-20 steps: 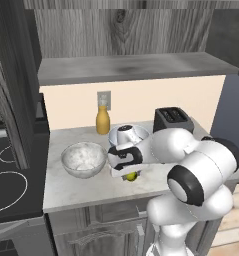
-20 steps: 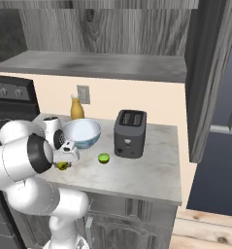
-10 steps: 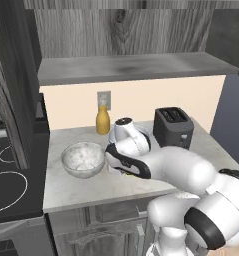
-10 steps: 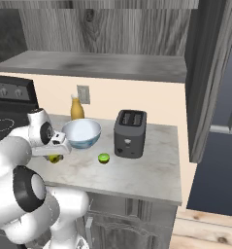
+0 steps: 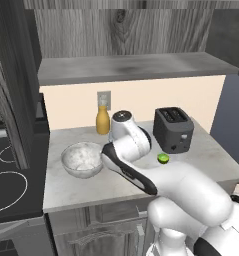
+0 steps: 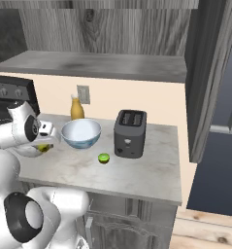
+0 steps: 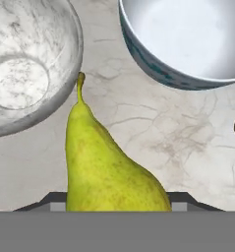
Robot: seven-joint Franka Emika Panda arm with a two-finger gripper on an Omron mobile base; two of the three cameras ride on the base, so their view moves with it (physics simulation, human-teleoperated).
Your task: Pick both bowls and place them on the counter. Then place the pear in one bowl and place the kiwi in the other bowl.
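Yellow-green pear (image 7: 106, 167) held in the end effector (image 7: 120, 199), jaws pinching its fat lower half, stem pointing away from the hand. Below it, bare marbled tabletop (image 7: 178, 138). Pear hangs over the gap between the two bowls: grey-white marbled bowl (image 7: 28, 61) to one side, its rim just beside the stem tip; blue-patterned bowl (image 7: 188, 39) with pale inside to the other.

From the right base camera, the end effector (image 6: 43, 141) sits low at the tabletop's (image 6: 137, 170) left end, a bit of the pear (image 6: 42, 147) visible beneath it, the blue-patterned bowl (image 6: 81, 133) just beside. Kiwi (image 6: 104, 158) lies on the tabletop in front of the toaster (image 6: 130, 133), near it. Orange bottle (image 6: 77, 108) stands at the back wall behind the bowl.

Left base camera: marbled bowl (image 5: 82, 159) upright on the tabletop (image 5: 66, 187), kiwi (image 5: 163, 158) beside the toaster (image 5: 173, 129).
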